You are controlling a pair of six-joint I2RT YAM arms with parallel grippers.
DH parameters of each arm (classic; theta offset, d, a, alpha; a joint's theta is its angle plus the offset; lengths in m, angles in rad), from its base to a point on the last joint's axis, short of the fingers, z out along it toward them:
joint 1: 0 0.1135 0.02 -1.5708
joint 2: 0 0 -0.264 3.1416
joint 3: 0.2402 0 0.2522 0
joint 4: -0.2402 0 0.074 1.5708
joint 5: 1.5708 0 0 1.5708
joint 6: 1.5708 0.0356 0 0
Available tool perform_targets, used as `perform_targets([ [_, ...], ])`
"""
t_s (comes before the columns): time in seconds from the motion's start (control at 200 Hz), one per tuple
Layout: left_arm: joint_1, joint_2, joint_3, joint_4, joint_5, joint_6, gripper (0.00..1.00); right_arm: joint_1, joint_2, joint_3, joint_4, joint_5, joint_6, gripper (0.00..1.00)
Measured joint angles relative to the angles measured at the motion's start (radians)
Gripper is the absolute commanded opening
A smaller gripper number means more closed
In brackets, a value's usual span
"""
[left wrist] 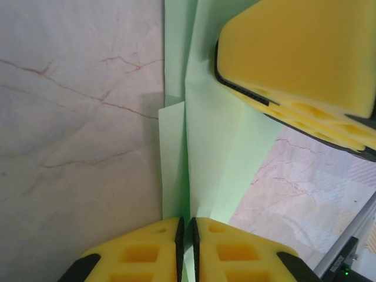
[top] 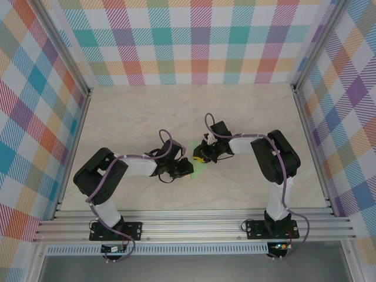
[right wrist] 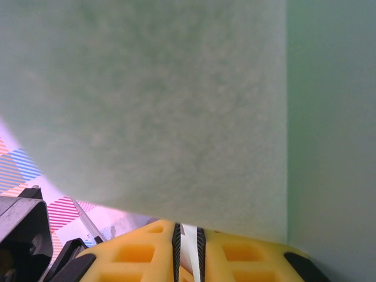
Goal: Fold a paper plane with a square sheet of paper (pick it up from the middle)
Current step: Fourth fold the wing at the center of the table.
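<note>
One sheet of paper (left wrist: 214, 147): pale green, partly folded with lengthwise creases, over the table (left wrist: 76, 117) about midway between left and right, between the two arms.
Left gripper (left wrist: 187, 226): yellow pads slightly apart at the sheet's edge, right at a crease.
Right gripper (right wrist: 188, 235): pads part open at a thin edge of the sheet, which hangs across its camera.
Risk, tear: likely if the arms draw apart while both pinch.
Risk, slip: thin paper may slide out of one pinch and let the fold spring open.
Risk, skew: an uneven pull would set the next crease off the centre line.
</note>
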Motion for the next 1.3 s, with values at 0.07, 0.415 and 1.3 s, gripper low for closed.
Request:
perform_targets([
  [0.07,-0.001,0.006,0.011,-0.020,0.000,0.010,0.11,0.000,0.000,0.000,0.000,0.000,0.000,0.18],
  [0.415,-0.008,0.008,0.028,-0.050,0.001,0.045,0.16,0.000,0.000,0.000,0.000,0.000,0.000,0.18],
  [1.3,-0.024,0.013,0.111,-0.222,-0.008,0.153,0.22,0.000,0.000,0.001,0.000,0.000,0.000,0.19],
])
